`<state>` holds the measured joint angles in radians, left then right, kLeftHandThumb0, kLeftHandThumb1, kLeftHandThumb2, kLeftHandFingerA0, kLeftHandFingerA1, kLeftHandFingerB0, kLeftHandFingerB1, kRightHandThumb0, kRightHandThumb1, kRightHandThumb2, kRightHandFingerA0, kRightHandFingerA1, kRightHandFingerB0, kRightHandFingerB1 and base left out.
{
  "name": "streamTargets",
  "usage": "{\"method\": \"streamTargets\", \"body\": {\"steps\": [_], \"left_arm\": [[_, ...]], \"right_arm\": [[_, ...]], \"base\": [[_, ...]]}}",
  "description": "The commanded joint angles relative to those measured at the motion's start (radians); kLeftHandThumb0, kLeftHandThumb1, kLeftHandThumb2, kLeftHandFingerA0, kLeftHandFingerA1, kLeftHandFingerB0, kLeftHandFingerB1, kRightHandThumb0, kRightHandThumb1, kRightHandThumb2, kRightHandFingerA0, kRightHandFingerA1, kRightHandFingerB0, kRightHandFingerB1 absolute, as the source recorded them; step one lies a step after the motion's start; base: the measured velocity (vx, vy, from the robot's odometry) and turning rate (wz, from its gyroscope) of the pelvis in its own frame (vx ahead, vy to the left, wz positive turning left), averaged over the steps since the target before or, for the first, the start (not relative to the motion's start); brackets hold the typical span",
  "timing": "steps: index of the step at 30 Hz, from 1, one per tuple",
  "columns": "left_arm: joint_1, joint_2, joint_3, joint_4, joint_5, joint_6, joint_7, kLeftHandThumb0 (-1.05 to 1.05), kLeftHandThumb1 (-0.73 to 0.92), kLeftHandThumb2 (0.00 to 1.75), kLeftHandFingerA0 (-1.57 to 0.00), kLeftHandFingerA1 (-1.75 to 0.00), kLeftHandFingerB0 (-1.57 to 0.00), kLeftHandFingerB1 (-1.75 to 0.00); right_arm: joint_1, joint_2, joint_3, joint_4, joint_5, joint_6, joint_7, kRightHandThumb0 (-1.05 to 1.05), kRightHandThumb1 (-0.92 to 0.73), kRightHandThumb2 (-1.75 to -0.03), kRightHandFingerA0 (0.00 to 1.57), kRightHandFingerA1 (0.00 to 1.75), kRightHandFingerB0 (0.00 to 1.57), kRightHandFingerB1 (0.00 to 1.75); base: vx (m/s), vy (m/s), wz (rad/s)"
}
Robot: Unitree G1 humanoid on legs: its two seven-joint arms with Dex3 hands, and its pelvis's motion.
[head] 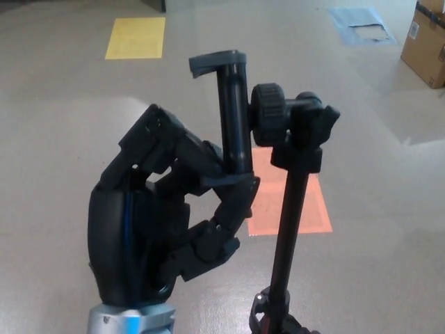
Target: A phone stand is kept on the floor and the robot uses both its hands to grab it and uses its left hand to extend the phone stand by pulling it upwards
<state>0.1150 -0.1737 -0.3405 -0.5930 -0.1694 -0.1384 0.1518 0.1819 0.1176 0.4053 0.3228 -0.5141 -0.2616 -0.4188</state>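
Grey, smooth floor filled the head view, marked with a yellow square at the upper left, an orange-pink rectangle near the middle, and a blue-grey sheet at the top right. A cardboard box stood at the right edge.

The phone stand rose upright in the middle of the frame, its thin black pole running from the bottom edge up to a joint with a round knob. On the left of that knob sat the upright phone clamp, capped by a flat grey lip at its top.

The left hand came up from the lower left on a silver wrist with a blue streak. Its thick black fingers were curled forward, apart from one another, and reached toward the lower end of the clamp. The upper fingertips looked to be touching or just beside the clamp's bottom bracket, while the lower digit bent up beneath it. Whether they actually had a firm hold on the clamp could not be told from this angle.

The right hand did not show.
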Motion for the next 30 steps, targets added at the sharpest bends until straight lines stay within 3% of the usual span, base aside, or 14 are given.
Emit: {"method": "streamTargets", "body": {"steps": [1,6,14,30], "left_arm": [[0.269,-0.001,0.047,0.314,0.004,0.055,0.06,-0.1,0.57,0.64,-0.96,-1.75,-0.79,-1.75],[0.27,0.019,0.048,0.357,0.014,0.029,0.04,-0.1,0.55,0.65,-0.96,-1.75,-0.84,-1.75],[0.285,0.047,0.022,0.446,0.085,-0.031,0.032,-0.07,0.53,0.67,-0.95,-1.75,-0.76,-1.75],[0.266,0.072,0.064,0.603,0.093,-0.071,0.031,-0.08,0.53,0.68,-0.95,-1.75,-0.76,-1.75]], "right_arm": [[0.037,-0.024,-0.045,-0.012,0.025,0.031,-0.013,-0.25,-0.9,-0.67,0.94,1.75,0.67,1.75],[0.033,-0.028,-0.054,-0.006,0.032,0.018,-0.015,-0.25,-0.9,-0.66,0.93,1.75,0.66,1.75],[0.035,-0.028,-0.059,-0.007,0.026,0.034,-0.017,-0.25,-0.89,-0.66,0.93,1.75,0.65,1.75],[0.022,-0.039,-0.075,0.007,0.02,0.013,-0.035,-0.25,-0.89,-0.66,0.91,1.75,0.65,1.75]], "base": [[0.0,0.0,0.0],[0.0,0.0,0.0],[0.0,0.0,0.0],[0.0,0.0,0.0]]}}
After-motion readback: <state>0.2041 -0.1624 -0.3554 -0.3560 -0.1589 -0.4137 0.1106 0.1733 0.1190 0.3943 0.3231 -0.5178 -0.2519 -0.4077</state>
